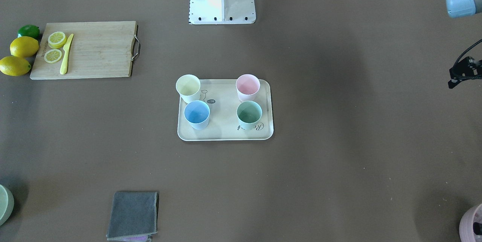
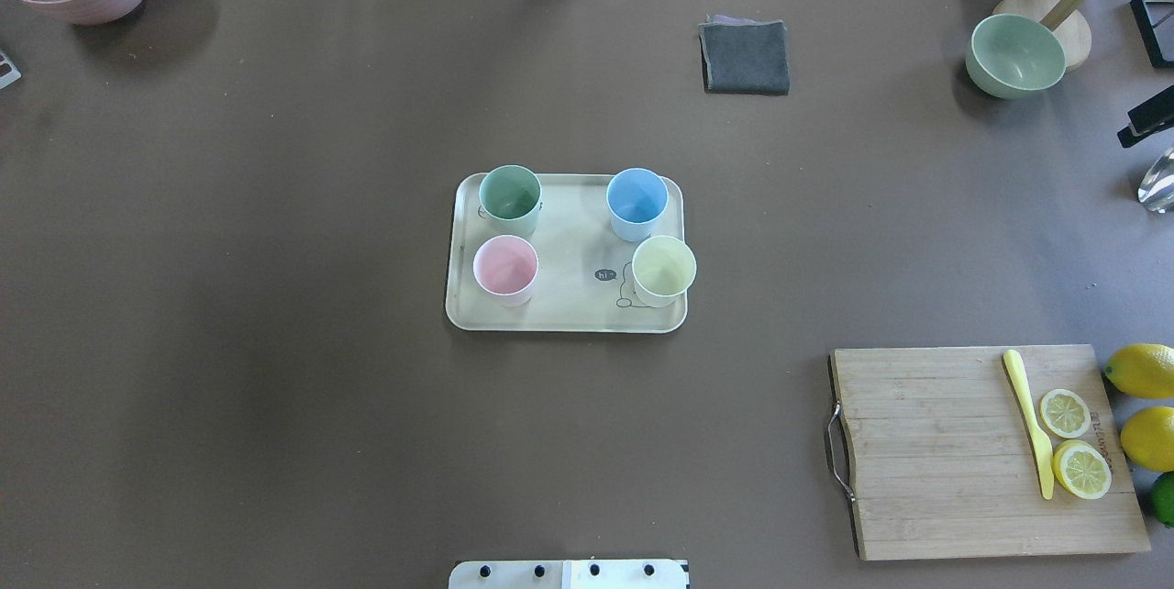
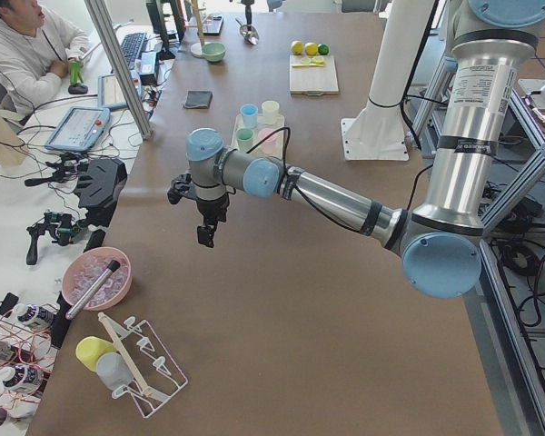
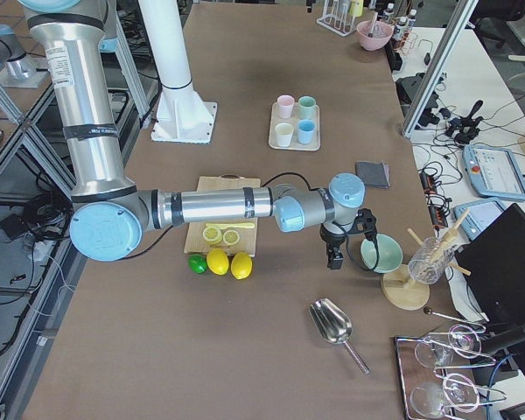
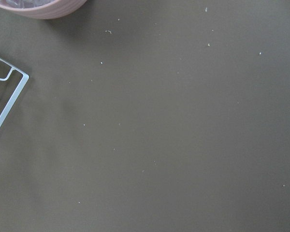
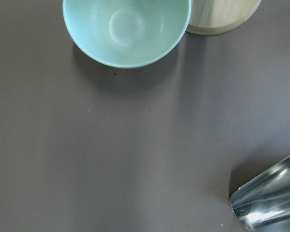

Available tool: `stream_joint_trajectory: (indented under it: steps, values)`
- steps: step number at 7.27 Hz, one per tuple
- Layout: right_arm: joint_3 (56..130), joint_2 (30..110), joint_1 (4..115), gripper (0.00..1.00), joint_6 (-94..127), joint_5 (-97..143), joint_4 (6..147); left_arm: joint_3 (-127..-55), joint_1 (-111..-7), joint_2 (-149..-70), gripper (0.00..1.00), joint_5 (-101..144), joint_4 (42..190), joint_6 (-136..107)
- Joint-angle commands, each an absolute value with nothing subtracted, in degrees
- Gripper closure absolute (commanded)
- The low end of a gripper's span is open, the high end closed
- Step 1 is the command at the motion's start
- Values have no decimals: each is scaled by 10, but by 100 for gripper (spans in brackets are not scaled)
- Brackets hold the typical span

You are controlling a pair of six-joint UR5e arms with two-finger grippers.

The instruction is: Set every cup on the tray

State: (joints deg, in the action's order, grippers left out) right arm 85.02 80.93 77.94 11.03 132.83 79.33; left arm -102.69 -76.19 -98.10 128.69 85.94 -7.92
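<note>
Nearest the front-facing camera, a folded grey cloth [image 1: 132, 215] lies at the bottom of the frame. A pale green bowl [image 1: 5, 204] is cut off at lower left and a pink pot [image 1: 471, 224] at lower right.

At mid-frame the tray [image 1: 224, 121] carries all four cups. The blue cup [image 1: 197, 114] and green cup [image 1: 249, 114] stand on the near side, the yellow cup [image 1: 188, 88] and pink cup [image 1: 247, 87] behind them. The yellow cup's mouth laps over the tray's upper left corner here, but the overhead view shows its foot just inside the rim. The cups hide much of the tray's drawing and script. Bare brown desk [image 1: 339, 159] lies open on every side of the tray.

Farther back, at upper left, a cutting board [image 1: 94, 51] holds lemon slices [image 1: 56, 39] and a yellow knife [image 1: 66, 55], with lemons [image 1: 24, 46] and a lime [image 1: 28, 31] beside it. The robot's base [image 1: 222, 0] is cut by the top edge.

Only the side views show the arms whole, both well apart from the tray. The left tool [image 3: 206, 236] hovers over bare desk not far from the pink pot, and the right tool [image 4: 334, 259] hangs beside the pale green bowl. Whether either tool stands wide or narrow cannot be told.

The right wrist camera crops the bowl, a wooden stand [image 6: 222, 17] and a metal scoop [image 6: 268, 198]. The left wrist camera shows bare desk, the pot's rim and a wire rack [image 5: 5, 96] corner.
</note>
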Motion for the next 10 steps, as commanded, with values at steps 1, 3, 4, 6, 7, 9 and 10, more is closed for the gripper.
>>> stream_joint_trajectory:
  steps: [1,3,4,6,7,9,10]
  values:
    - [851,812,781,0,106,1327,793,-1029,-766,-968,2,1292,862,-78]
    - [852,812,781,0,106,1327,792,-1039,-770,-961,2,1295,867,-82]
    - [852,812,781,0,106,1327,791,-1032,-776,-965,2,1294,866,-83]
    - [853,814,781,0,106,1326,790,-1038,-788,-970,2,1302,865,-85]
    - [853,813,782,0,106,1325,791,-1032,-787,-976,2,1302,867,-84]
    - [855,814,783,0,106,1323,790,-1034,-787,-976,2,1296,867,-83]
    - [856,815,783,0,106,1325,790,-1036,-788,-976,2,1296,867,-82]
